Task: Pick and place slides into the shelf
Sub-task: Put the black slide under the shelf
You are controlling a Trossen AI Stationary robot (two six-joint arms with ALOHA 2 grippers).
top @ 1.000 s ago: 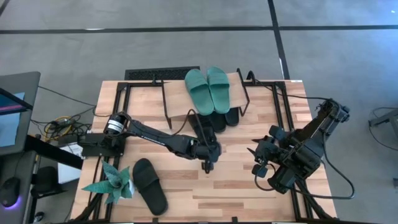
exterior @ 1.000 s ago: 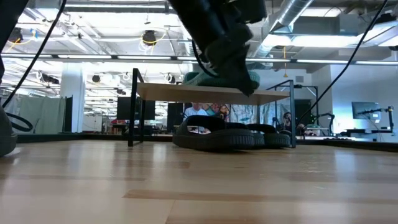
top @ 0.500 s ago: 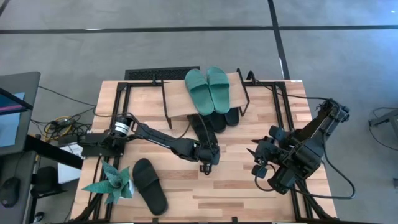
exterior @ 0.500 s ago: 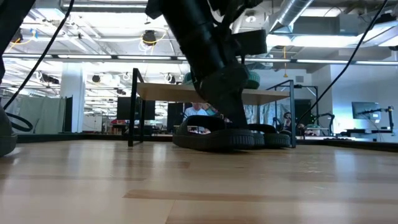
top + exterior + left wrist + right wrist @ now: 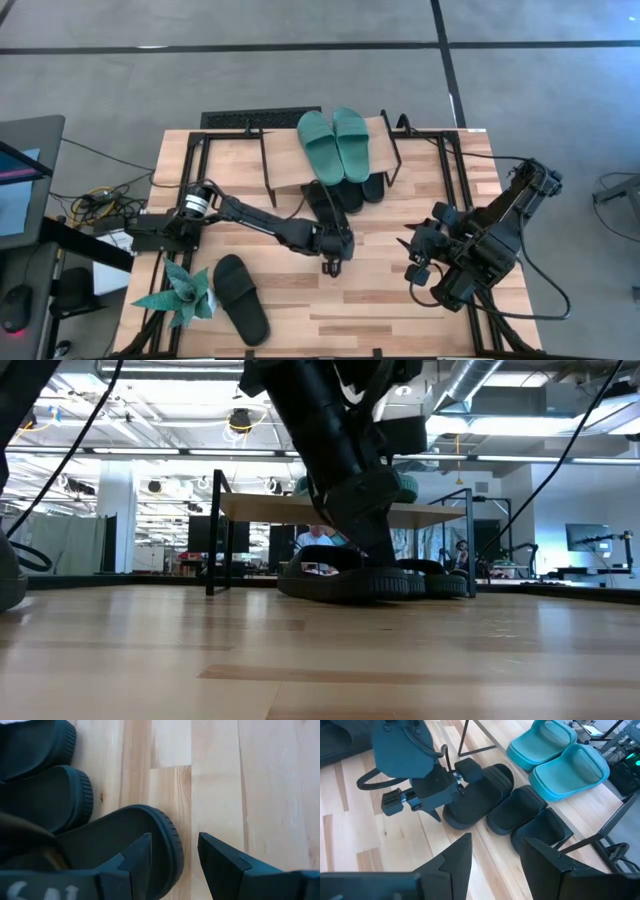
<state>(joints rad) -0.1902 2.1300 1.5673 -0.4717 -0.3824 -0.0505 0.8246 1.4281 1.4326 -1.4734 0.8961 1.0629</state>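
Two teal slides [image 5: 335,143] lie side by side on the shelf's slanted plank [image 5: 285,155]. Two black slides [image 5: 361,189] rest on the table under it. A third black slide [image 5: 320,205] lies just in front of them, sole down. My left gripper [image 5: 332,262] is open and points down at this slide's near end [image 5: 167,827], one finger over the footbed, the other beyond the rim. A further black slide [image 5: 241,298] lies alone near the table's near left corner. My right gripper [image 5: 412,258] waits open on the right. My left gripper straddles the near end rim [image 5: 172,852] of the black slide from above. One finger [image 5: 137,860] stands over the footbed and the other [image 5: 220,862] over the bare table. Whether either touches the slide, I cannot tell. The slide lies flat on the table.
A teal paper plant [image 5: 181,295] stands at the near left, beside the lone black slide. The shelf's thin black legs [image 5: 267,165] frame the slides beneath it. Bare tabletop [image 5: 370,305] lies between the two arms toward the near edge.
My left gripper has come down from about shelf height to the near end of the black slide in front of the shelf, staying open. The slide has not moved.
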